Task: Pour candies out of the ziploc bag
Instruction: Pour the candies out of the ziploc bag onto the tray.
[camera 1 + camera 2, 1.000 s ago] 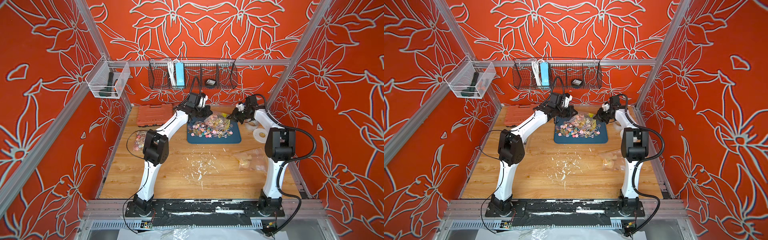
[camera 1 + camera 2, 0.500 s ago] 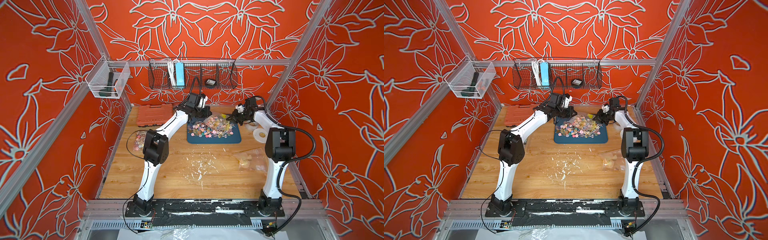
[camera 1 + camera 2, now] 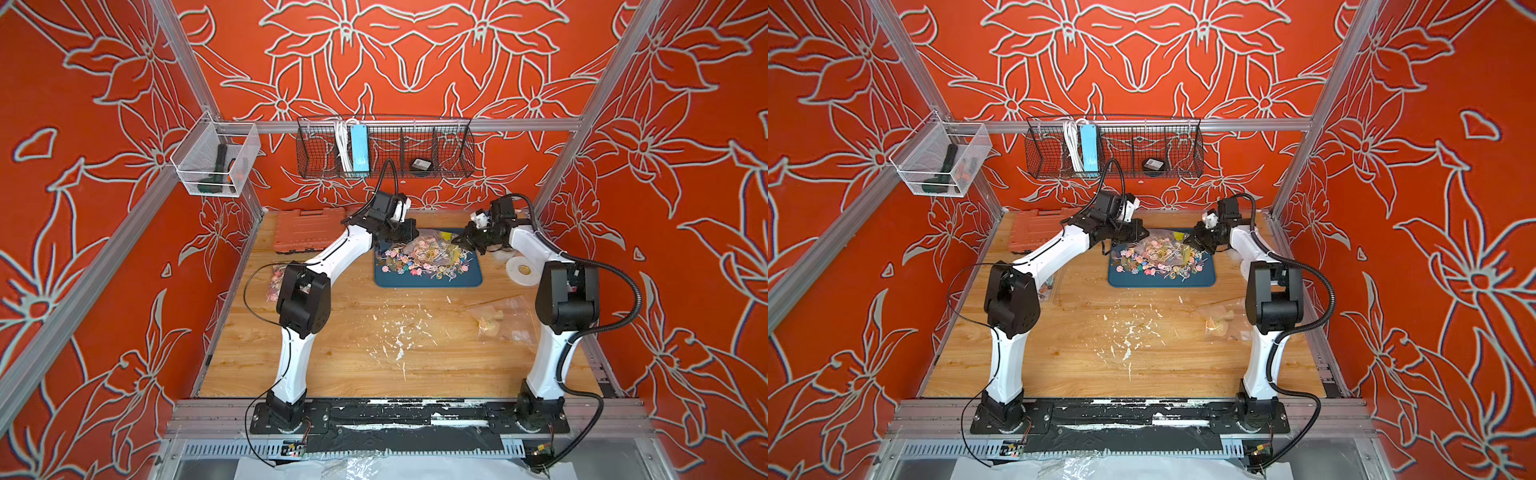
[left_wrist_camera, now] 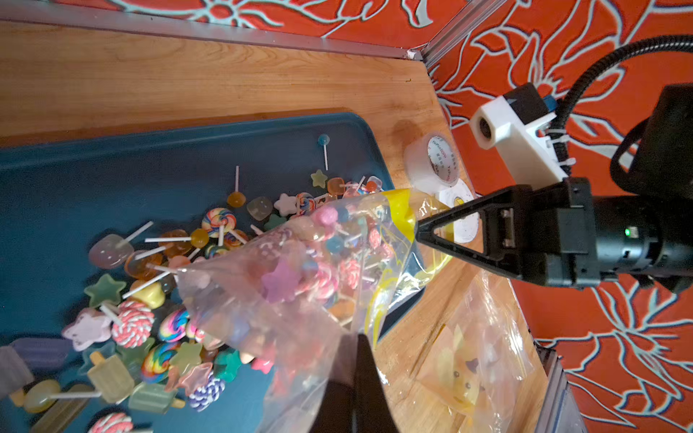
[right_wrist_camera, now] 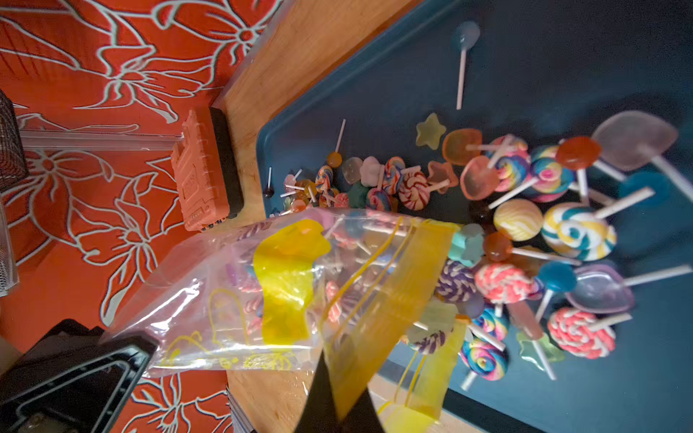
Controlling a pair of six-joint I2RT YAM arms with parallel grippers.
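The left jaws and right jaws each pinch the clear plastic ziploc bag with yellow zip strip (image 4: 240, 318), held over the dark blue rectangular tray (image 4: 112, 168) by the table's (image 3: 374, 340) far edge. Tiny multicoloured lollipop candies (image 4: 133, 324) lie heaped on the tray, with more inside the bag.

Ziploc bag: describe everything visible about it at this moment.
The ziploc bag is clear, crinkled plastic with a yellow zip band at its mouth and yellow printed drawings. It is stretched between both arms: the left gripper has its jaws shut on the clear end, the right gripper on the yellow mouth edge. It hangs tilted over the blue tray, with some candies spilled onto the tray and many inside.
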